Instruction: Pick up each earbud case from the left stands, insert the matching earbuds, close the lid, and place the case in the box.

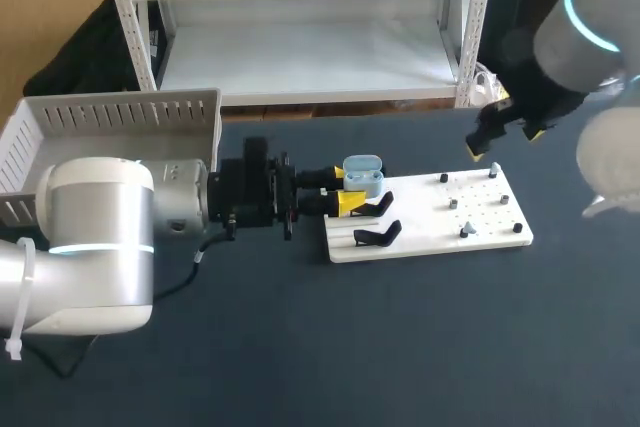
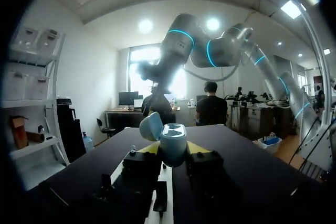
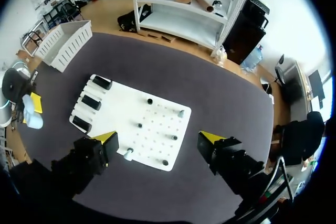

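Note:
A light blue earbud case with its lid up is held at the white board's left end, my left gripper shut on it. In the left wrist view the case sits between the yellow tips of the left gripper, its lid tilted back. Black stands lie on the board's left part. Small earbuds stand on pegs on the board. My right gripper hangs open above the board's far right end; in its own view the right gripper is high over the pegs, holding nothing.
A white slotted box stands at the table's back left, behind my left arm. The dark table top lies bare in front of the board. In the right wrist view three black stands line the board's end toward the box.

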You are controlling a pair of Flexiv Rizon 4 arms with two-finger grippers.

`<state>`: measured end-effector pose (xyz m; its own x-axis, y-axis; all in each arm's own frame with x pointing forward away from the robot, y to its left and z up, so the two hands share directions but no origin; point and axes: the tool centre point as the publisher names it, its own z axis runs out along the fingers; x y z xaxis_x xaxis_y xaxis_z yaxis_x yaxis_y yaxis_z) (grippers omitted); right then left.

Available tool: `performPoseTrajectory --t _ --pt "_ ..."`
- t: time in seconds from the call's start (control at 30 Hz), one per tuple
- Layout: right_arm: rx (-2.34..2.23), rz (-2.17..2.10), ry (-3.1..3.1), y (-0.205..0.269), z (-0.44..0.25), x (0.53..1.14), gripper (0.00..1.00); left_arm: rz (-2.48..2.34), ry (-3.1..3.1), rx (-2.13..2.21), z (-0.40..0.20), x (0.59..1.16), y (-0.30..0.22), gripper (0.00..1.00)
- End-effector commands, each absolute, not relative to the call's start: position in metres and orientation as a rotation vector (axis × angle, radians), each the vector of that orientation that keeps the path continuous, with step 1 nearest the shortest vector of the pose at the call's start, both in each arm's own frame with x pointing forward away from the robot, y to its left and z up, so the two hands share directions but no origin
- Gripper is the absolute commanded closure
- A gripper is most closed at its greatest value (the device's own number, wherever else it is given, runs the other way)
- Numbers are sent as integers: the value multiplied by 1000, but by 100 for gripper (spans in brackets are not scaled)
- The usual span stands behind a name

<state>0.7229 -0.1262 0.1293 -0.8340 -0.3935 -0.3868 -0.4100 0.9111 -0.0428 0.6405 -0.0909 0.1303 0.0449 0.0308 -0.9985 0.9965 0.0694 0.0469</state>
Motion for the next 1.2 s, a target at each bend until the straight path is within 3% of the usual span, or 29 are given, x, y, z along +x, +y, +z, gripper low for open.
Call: performPoseTrajectory --t 0.03,0.13,0.17,0.2,0.27,0.43,0.6,0.87,1.2 --pt "-555 -104 2710 -123 115 740 16 -1108 1226 1196 129 640 -91 100" --pt "-568 -106 2738 -125 105 744 20 -1108 1226 1196 129 640 -91 100" --pt "-573 -103 2749 -126 100 746 41 -1108 1226 1196 129 640 -91 100" --pt "-580 -98 2759 -127 96 748 46 -1108 1226 1196 129 640 -91 100" --pt "-579 -107 2777 -132 87 752 41 -1108 1226 1196 129 640 -91 100" --pt "-598 -119 2799 -138 71 758 42 -1108 1226 1196 129 640 -91 100" --pt "-602 -126 2808 -144 61 763 36 -1108 1226 1196 129 640 -91 100" --pt "-626 -141 2802 -146 50 770 50 -1108 1226 1196 129 640 -91 100" --pt "-639 -162 2800 -149 39 778 52 -1108 1226 1196 129 640 -91 100"
